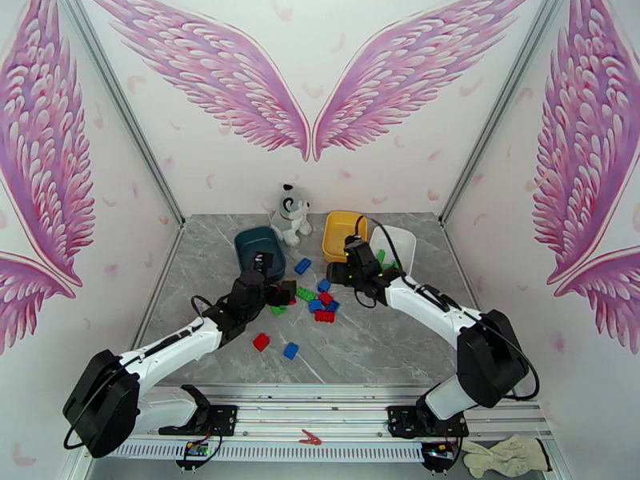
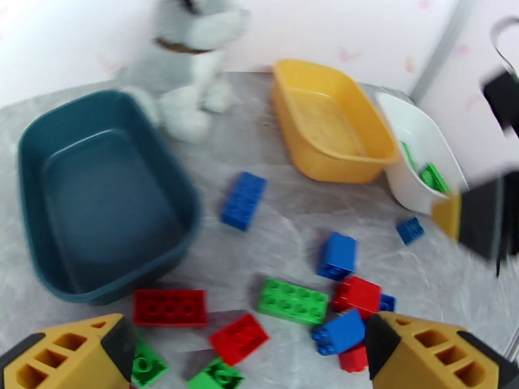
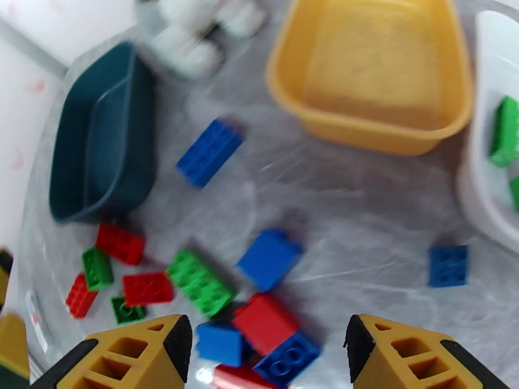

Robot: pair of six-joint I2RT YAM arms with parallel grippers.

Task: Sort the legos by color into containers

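Observation:
Red, green and blue legos (image 1: 320, 302) lie loose in the middle of the grey table. In the left wrist view my left gripper (image 2: 250, 358) is open, its yellow fingers (image 2: 65, 354) low over a red brick (image 2: 170, 307) and a green brick (image 2: 292, 301) beside the empty dark teal container (image 2: 97, 196). From above, the left gripper (image 1: 278, 295) sits at that tub's near side. My right gripper (image 3: 269, 358) is open and empty above a red and blue cluster (image 3: 266, 322); from above, this gripper (image 1: 352, 272) hangs just in front of the yellow container (image 1: 344, 234). Green bricks (image 3: 505, 131) lie in the white one.
A white-and-grey plush dog (image 1: 292, 214) stands at the back between the teal and yellow tubs. One red brick (image 1: 261, 342) and one blue brick (image 1: 290, 350) lie apart near the front. A small blue brick (image 3: 447, 266) sits by the white tub.

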